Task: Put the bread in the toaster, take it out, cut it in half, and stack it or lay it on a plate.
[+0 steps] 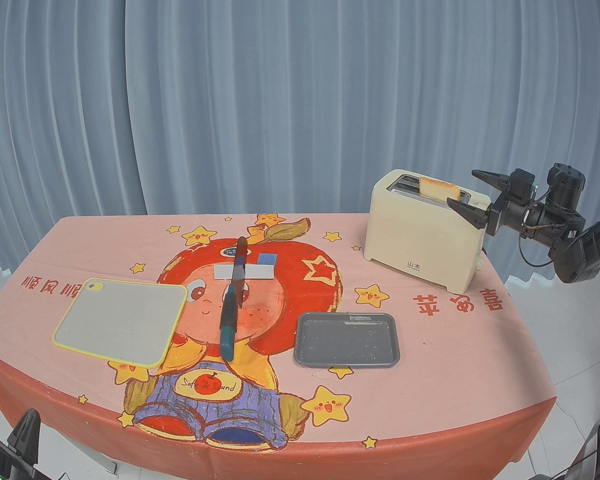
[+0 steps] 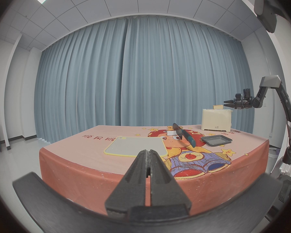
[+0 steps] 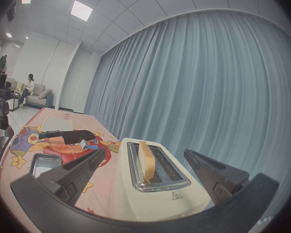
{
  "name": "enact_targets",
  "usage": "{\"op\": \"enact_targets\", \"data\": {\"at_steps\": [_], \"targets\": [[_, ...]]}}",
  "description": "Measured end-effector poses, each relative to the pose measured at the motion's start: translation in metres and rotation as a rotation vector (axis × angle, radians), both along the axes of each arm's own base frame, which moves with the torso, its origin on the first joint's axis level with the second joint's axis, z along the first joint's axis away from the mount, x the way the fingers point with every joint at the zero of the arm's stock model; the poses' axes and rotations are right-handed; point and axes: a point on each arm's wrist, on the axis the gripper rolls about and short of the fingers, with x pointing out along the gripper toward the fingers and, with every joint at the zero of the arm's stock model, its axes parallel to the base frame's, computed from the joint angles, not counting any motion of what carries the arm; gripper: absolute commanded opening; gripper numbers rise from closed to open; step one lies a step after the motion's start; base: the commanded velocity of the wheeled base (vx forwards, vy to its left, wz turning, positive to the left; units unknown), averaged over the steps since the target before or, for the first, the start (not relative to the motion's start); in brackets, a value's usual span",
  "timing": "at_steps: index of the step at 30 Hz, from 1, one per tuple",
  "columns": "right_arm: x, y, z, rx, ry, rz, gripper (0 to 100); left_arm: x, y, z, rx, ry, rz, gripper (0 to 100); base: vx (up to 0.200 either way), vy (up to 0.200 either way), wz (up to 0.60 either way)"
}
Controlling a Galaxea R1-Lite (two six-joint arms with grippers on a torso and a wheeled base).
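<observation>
A slice of bread [image 1: 439, 189] [image 3: 145, 161] stands upright in a slot of the cream toaster [image 1: 423, 230] [image 3: 152, 191] at the table's right rear, its top sticking out. My right gripper [image 1: 472, 195] [image 3: 145, 167] hovers open just right of the toaster top, fingers spread either side of the bread without touching it. A knife [image 1: 232, 298] with a teal handle rests on a small stand in the table's middle. The grey plate [image 1: 347, 339] lies in front of the toaster, the cutting board [image 1: 121, 321] at the left. My left gripper [image 2: 148, 175] is shut, low off the table's front left corner.
The table carries a pink cartoon cloth [image 1: 447, 368]. A blue curtain [image 1: 280, 88] hangs close behind the table. Open cloth lies between the board, the knife stand and the plate.
</observation>
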Motion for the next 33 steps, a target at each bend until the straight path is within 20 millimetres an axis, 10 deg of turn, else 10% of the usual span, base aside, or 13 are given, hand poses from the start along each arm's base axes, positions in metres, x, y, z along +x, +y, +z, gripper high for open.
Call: {"op": "enact_targets", "data": {"at_steps": [24, 25, 33], "targets": [[-0.045, 0.006, 0.024, 0.079, 0.022, -0.044, 100, 0.0, 0.0, 0.0, 0.0, 0.0, 0.0, 0, 0.0, 0.0, 0.0], [-0.047, 0.008, 0.025, 0.08, 0.021, -0.039, 0, 0.0, 0.0, 0.0, 0.0, 0.0, 0.0, 0, 0.0, 0.0, 0.0], [-0.055, 0.015, 0.022, 0.082, 0.028, -0.016, 0, 0.0, 0.0, 0.0, 0.0, 0.0, 0.001, 0, 0.0, 0.0, 0.0]]}}
